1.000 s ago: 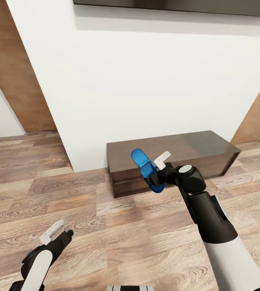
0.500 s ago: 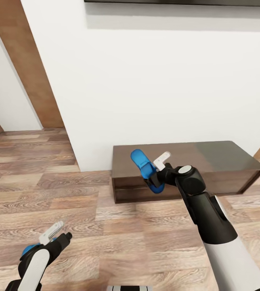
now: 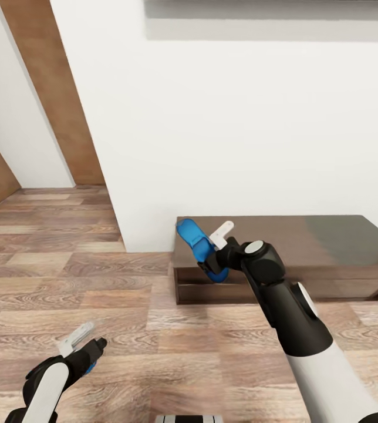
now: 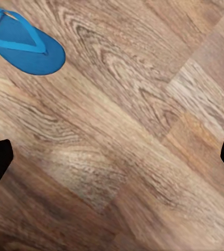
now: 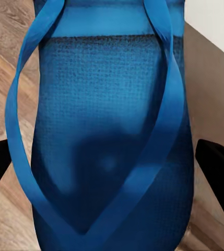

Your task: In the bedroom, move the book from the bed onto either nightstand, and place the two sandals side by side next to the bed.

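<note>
My right gripper is shut on a bright blue sandal and holds it up in the air, heel end raised. Seen from the right wrist, the sandal and its thin straps lie between the two dark fingertips. Low on the left, my left gripper hangs open over the wooden floor with nothing in it. The second sandal lies flat on the floor in the left wrist view, off to one side of the open fingers. The bed, the book and the nightstand are out of view.
A long low dark brown cabinet stands against the white wall just behind the held sandal. Brown wooden panels and a wall corner are at the left. Wood plank floor spreads in front.
The whole view has swung, so the wall and cabinet sit further right in the picture. The right arm still carries the sandal. The left gripper stays low and open.
</note>
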You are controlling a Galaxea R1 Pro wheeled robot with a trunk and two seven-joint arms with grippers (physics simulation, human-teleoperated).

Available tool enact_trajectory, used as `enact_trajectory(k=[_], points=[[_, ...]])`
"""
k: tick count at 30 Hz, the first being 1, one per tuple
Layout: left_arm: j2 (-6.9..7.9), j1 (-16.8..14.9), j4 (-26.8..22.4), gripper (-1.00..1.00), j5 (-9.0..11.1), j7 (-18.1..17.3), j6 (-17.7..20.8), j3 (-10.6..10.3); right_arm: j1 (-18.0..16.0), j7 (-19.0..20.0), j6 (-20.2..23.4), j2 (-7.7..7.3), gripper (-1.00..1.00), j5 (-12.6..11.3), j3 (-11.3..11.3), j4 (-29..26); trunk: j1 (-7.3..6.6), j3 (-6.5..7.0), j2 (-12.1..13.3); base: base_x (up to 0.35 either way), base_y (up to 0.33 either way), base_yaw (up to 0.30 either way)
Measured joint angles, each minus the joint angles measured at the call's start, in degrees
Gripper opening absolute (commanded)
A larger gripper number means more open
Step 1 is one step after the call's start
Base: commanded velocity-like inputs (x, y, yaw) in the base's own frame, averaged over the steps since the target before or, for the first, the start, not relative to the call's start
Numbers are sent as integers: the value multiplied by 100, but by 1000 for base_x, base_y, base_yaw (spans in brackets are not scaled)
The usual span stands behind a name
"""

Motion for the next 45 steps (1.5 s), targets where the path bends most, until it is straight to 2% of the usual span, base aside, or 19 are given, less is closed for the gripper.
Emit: enact_trajectory(k=[9,16,22,29,33,39,45], points=[[-23,-1,53,100,1,-34,-58,-13,-139,2,2,-14,-100,126,76,1,0,-1,0,8,50,270],[-31,-4,76,100,0,-28,-94,-1,-98,3,2,-50,-100,191,184,1,0,-18,0,8,-6,280],[-66,-4,58,100,-13,-20,-117,-1,-91,3,4,-43,-100,201,203,1,-1,-37,0,144,-171,279],[-7,7,28,100,13,19,-378,4,-88,4,5,-8,-100,206,231,2,-2,-58,0,204,-249,279],[5,25,9,100,39,23,-160,6,-91,3,4,-5,-100,212,234,2,-2,-69,0,214,-262,279],[8,17,5,100,43,0,-29,12,-95,3,5,-4,-100,211,236,2,-2,-83,0,214,-263,279],[-4,12,46,100,36,-8,9,258,-95,3,5,-6,-100,212,239,2,-2,-95,0,214,-263,279]])
